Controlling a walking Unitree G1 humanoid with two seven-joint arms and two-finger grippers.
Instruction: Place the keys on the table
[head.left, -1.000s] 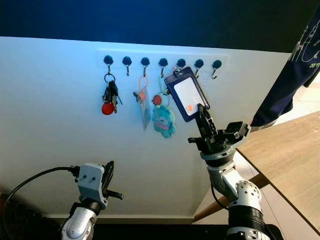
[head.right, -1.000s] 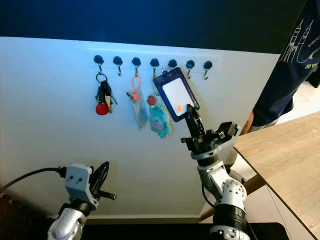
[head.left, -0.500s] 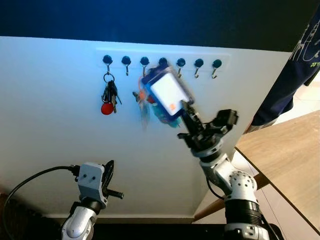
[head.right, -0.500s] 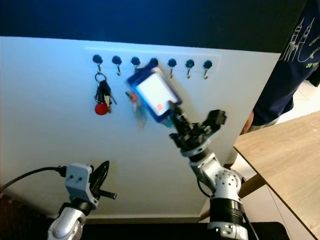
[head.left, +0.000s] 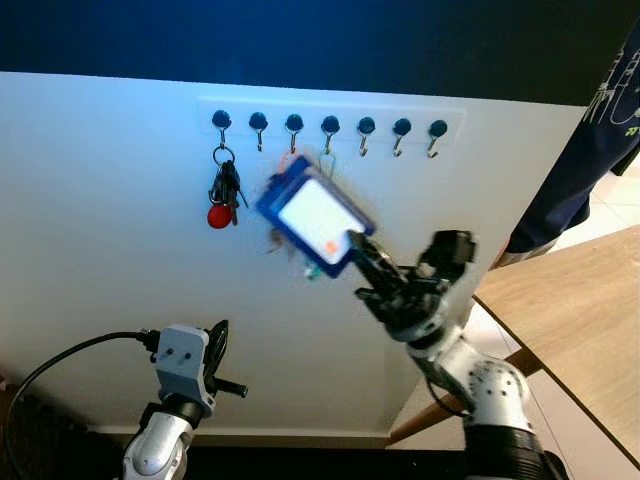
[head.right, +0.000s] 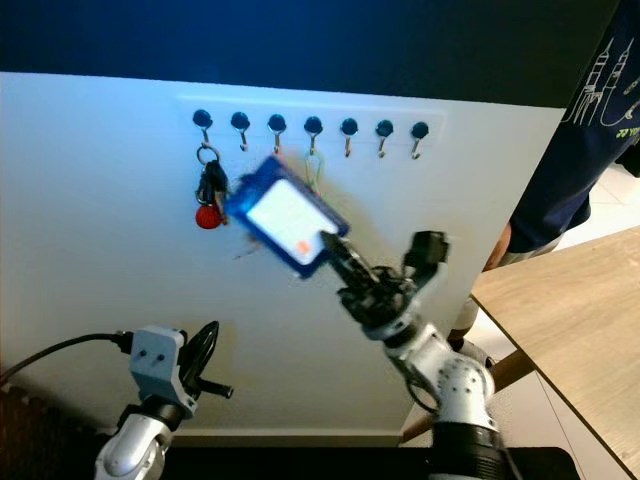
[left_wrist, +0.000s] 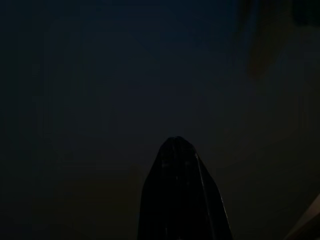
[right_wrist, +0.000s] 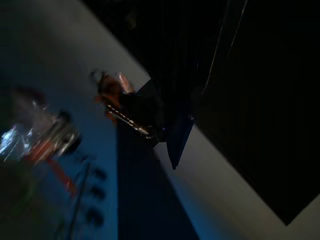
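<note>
- Item, task object: the blue card holder, blurred in both eye views. You have it off the hook rail and in the air in front of the white wall, below the middle hooks. Its long axis runs tilted, upper end toward the robot's left, lower end toward the right gripper.
- Pieces behind: something orange and teal hangs from the hooks behind the holder; too smeared for you to name.
- Right gripper: its jaws are clamped narrow on the holder's lower right corner, fingers pointing up and to the robot's left. The right wrist view is dim; the holder's dark edge sits between the fingers there.
- Key relation for your next move: the wooden desk lies to the robot's right and lower than the held holder, well apart from it. By my judgement you must swing the right arm rightward and down, across the gap, before releasing.
- Left gripper: low at the robot's left, idle; far from the desk, so the right arm is the nearer one. You cannot tell from these views whether its jaws are apart.
- Hook rail: seven dark hooks on the wall.
- Red-tagged key bunch: hanging on the leftmost hook.
- Person: in a dark printed shirt, standing at the right edge beside the desk; give them room, I would judge.
</note>
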